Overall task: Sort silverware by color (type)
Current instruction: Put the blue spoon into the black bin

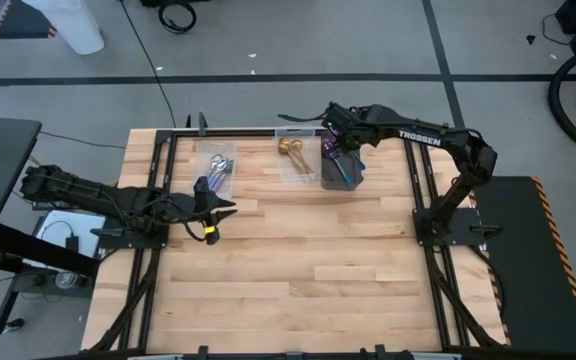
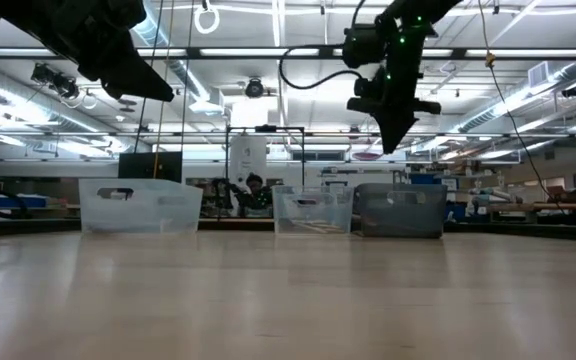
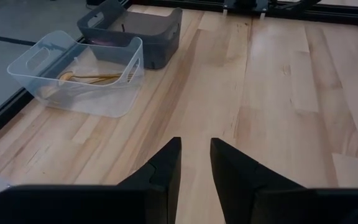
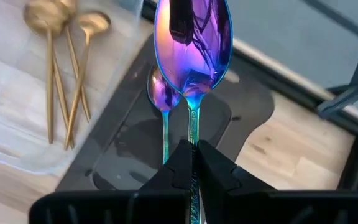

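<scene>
**Right gripper holds a purple spoon over the dark bin**

The right gripper (image 4: 194,163) hangs above the dark grey rectangular plastic bin (image 1: 340,172) at the far middle of the wooden tabletop (image 1: 298,270). Its jaws are pinched tight on the teal handle of an iridescent purple-blue metal spoon (image 4: 192,43), bowl pointing away from the wrist, over the bin's open top. A second iridescent purple spoon (image 4: 163,93) lies on the bin floor beneath it.

Just left of the dark bin sits a clear rectangular plastic bin (image 1: 295,155) holding slim gold metal spoons (image 4: 64,68), which lie side by side with their bowls together. Farther left along the far edge stands another clear rectangular plastic bin (image 1: 218,165) with purple-handled silver metal spoons (image 1: 220,168) inside. In the low view all three bins line up in a row at the far side of the tabletop.

The left gripper (image 3: 194,158) hovers above bare wood at the left side of the tabletop, nearer than the silver-spoon bin. Its jaws stand narrowly parted with a visible gap between them and nothing in it.

Beyond the tabletop, the low view shows a person (image 2: 255,193) seated in the room behind the bins.
</scene>
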